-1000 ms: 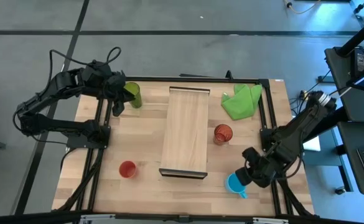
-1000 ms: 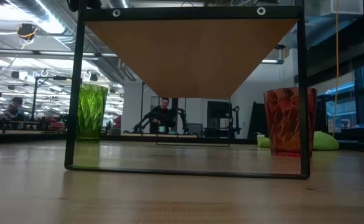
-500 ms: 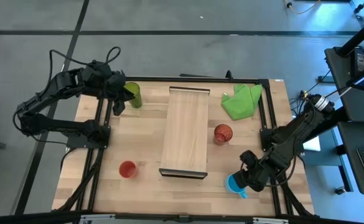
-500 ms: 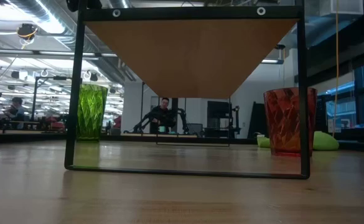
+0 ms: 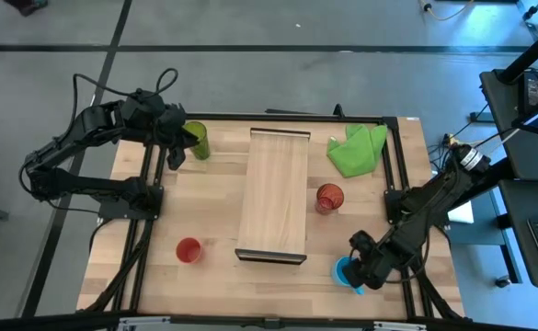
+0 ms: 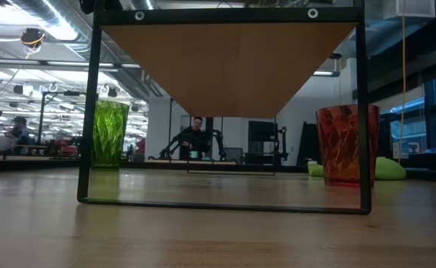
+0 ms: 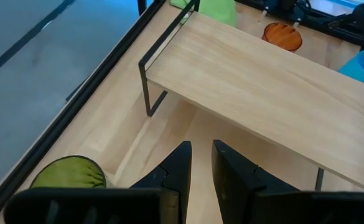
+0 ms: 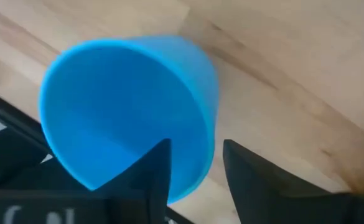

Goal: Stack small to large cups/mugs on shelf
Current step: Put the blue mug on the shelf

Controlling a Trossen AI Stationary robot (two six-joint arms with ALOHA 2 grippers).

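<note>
The light blue mug [image 5: 343, 271] stands near the table's near right corner. My right gripper [image 8: 194, 158] is open over it, one finger inside the mug [image 8: 126, 106] and one outside its wall. I cannot tell whether they touch it. The olive-green tumbler [image 5: 196, 140] stands at the far left. My left gripper [image 7: 200, 155] is slightly open and empty just beside it. The translucent red tumbler [image 5: 330, 197] stands right of the wooden shelf [image 5: 274, 193]. The small red cup [image 5: 188, 249] stands near left of it.
A bright green cloth [image 5: 358, 147] lies at the far right. The shelf stands on dark metal end brackets [image 6: 89, 112] in the table's middle, its top bare. A black frame rail [image 5: 399, 184] runs along the table's right side close to my right arm.
My right gripper has gone down and toward the table's near left, onto the blue mug, and now covers the mug's right side. The mug has stayed in place.
</note>
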